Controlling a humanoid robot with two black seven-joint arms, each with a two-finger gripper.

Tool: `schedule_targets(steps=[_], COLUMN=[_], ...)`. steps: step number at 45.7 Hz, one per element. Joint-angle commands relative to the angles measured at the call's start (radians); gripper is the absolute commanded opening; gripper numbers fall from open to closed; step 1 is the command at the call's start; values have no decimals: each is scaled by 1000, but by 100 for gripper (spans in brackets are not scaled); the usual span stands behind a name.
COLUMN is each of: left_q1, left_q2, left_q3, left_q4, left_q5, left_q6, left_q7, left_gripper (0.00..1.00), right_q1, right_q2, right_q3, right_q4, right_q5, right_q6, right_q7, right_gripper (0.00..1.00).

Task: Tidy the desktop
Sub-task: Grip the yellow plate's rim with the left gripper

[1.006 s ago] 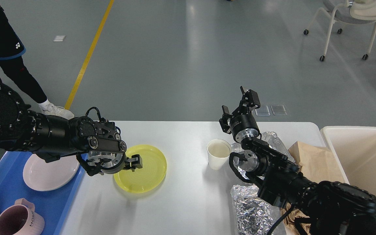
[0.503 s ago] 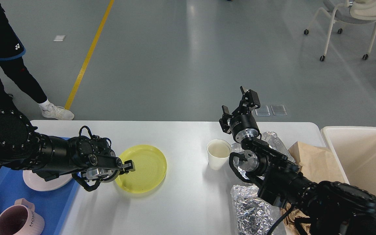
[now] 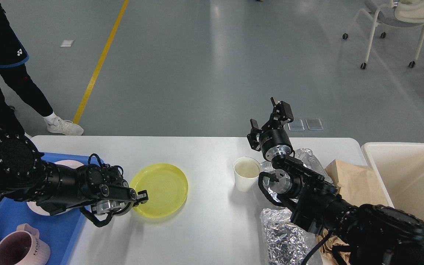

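The white desktop [image 3: 204, 228] fills the lower middle of the head view. A translucent yellow plate [image 3: 162, 187] lies on it left of centre. My left gripper [image 3: 141, 197] is low at the plate's near-left rim, with its fingertips at the rim; I cannot tell whether it is closed on the rim. My right gripper [image 3: 269, 118] is open and empty, raised above the desktop's far edge, behind a white paper cup [image 3: 246, 173]. Crumpled foil [image 3: 283, 235] and a brown paper bag [image 3: 355, 176] lie under my right arm.
A blue tray [image 3: 9, 224] at the left edge holds a pale plate [image 3: 37, 210], mostly hidden by my left arm, and a pink mug [image 3: 18, 248]. A cream bin [image 3: 410, 176] stands at the right. A person's legs [image 3: 20, 92] are at the far left.
My left gripper has dropped and pulled back left, from over the yellow plate's left part to its near-left rim. The right arm has not moved.
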Motion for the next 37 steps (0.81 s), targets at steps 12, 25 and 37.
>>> schedule_targets(steps=[12, 25, 37], left_q1=[4, 21, 28], left_q2=[-1, -1, -1], left_q3=[1, 1, 1], left_q4=[1, 1, 1], left_q5=[0, 2, 0], left_q6=[69, 69, 69], left_q7=[-23, -23, -53], left_gripper=[49, 31, 24], right_q1=[0, 0, 0], right_q2=[0, 0, 0], right_q3=[0, 0, 0], right_q4=[0, 0, 0], right_q5=[0, 0, 0], right_q6=[0, 0, 0], right_q7=[0, 0, 0], right_gripper=[100, 100, 100])
